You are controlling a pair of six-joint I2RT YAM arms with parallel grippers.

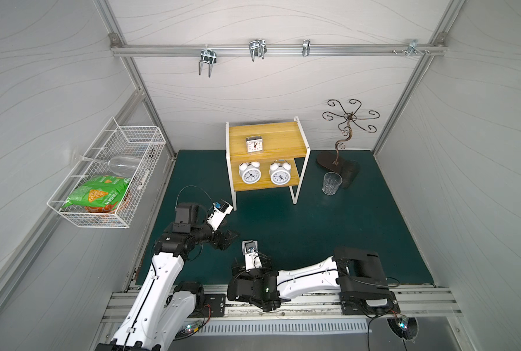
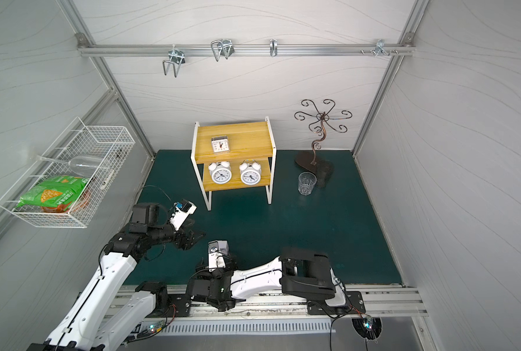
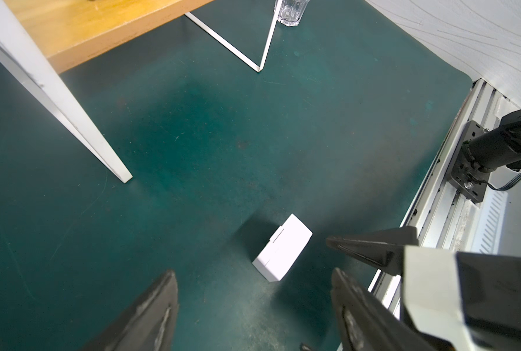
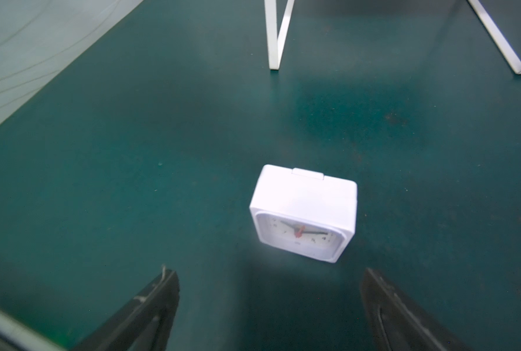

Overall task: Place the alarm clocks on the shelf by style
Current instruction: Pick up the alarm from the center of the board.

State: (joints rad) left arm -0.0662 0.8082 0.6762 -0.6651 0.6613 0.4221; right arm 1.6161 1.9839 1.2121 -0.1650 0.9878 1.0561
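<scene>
The right pincer (image 4: 268, 270) is hanging open and empty just on the near side of the white square clock (image 4: 303, 212), which is standing upright on the green counter (image 1: 313, 237) near the front edge, well apart from the shelf (image 1: 277, 136), its face turned toward the robot. The step in hand is judged to be the pickup of this last clock. The clock is sitting closer to one finger than to the other and looks slightly turned against the jaw line, so the wrist is likely needing a small sideways shift and a twist before it goes lower. The fingers are best closing on the two flat side walls, low enough to clear the button on top (a pinch across face and back risks tipping it). The left pincer (image 1: 229, 237) is hovering open and empty to the left, and is doing best by keeping clear. The twin-bell clocks (image 1: 250, 173) are filling the lower board, so the bare top board to the right of the transparent square clock (image 1: 254, 145) is looking like the matching spot.
</scene>
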